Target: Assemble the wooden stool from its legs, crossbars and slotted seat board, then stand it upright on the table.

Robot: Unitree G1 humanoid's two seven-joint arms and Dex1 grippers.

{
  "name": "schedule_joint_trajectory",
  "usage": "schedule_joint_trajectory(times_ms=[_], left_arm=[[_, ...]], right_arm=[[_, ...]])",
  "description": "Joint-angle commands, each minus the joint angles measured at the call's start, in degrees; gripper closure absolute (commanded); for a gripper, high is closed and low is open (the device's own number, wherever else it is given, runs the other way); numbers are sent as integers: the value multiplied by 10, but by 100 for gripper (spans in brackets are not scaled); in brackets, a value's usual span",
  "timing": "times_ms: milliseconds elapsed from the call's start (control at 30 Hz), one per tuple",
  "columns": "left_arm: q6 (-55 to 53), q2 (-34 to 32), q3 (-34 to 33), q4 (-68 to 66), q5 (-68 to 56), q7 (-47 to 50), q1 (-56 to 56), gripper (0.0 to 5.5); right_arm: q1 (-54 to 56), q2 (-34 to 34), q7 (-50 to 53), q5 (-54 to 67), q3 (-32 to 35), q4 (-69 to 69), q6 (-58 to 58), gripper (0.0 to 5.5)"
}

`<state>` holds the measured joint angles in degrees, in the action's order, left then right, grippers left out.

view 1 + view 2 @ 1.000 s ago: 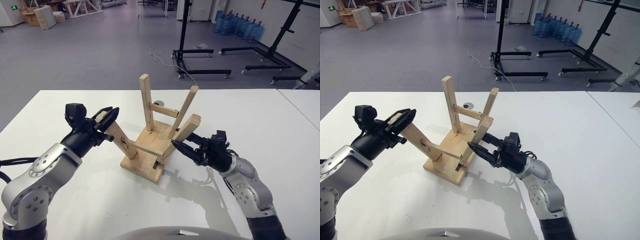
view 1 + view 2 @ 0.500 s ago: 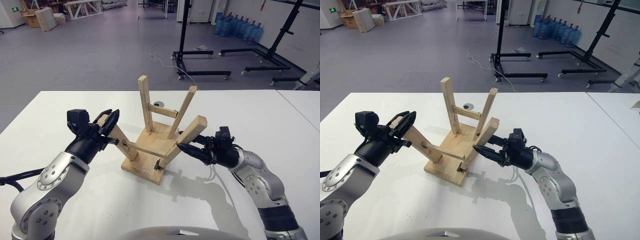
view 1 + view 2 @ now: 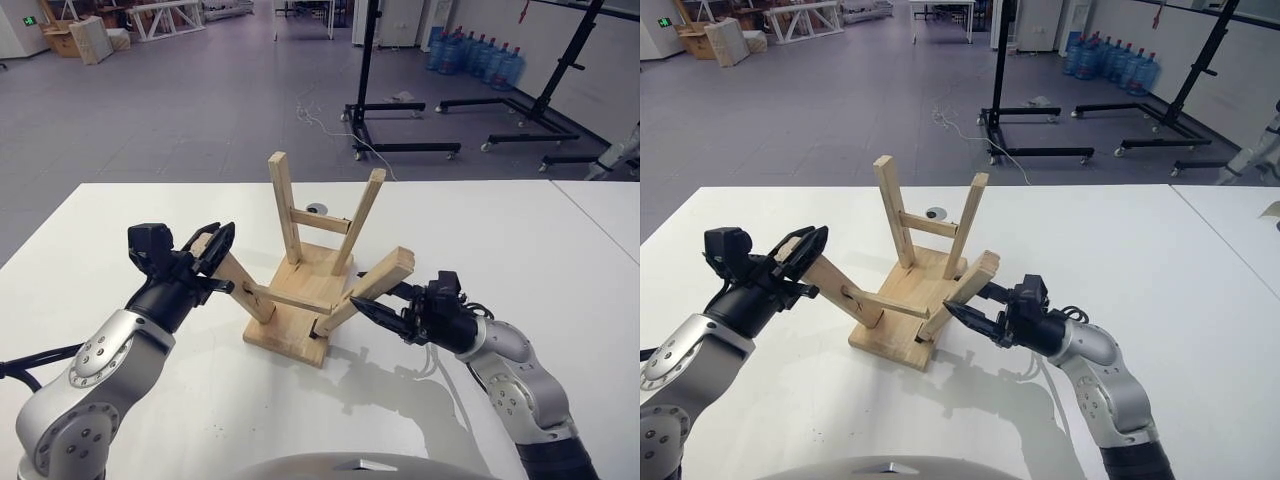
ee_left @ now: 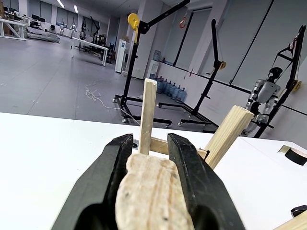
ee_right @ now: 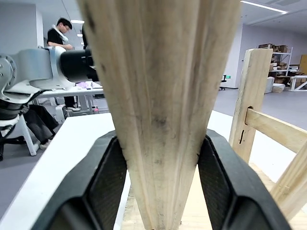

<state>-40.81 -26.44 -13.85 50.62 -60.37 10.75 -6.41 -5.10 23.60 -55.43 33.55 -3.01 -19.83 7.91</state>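
I am clenching the left end effector (image 3: 214, 243) on the left leg (image 3: 245, 288), the right end effector (image 3: 364, 303) on the right leg (image 3: 388, 274). Both are showing square-cut, grainy pale wood.

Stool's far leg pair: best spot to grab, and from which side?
Probably the crossbar joining the two upright far legs, from above: slim bar, both faces bare, open space over it. Left tool holds the near left leg, right tool the near right leg.
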Motion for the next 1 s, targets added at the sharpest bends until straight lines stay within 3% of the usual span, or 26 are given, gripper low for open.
schedule_joint_trajectory(times_ms=[33,267,1000], left_arm=[[-14,-5,10,-2,-19,8,0,443],[-18,-7,18,-9,-25,15,11,443],[-31,-10,50,-13,-30,38,46,443]], right_arm=[[-8,12,16,-40,-11,-11,-9,345],[-22,27,-9,-51,-20,19,-40,345],[22,35,40,-91,-97,19,19,345]])
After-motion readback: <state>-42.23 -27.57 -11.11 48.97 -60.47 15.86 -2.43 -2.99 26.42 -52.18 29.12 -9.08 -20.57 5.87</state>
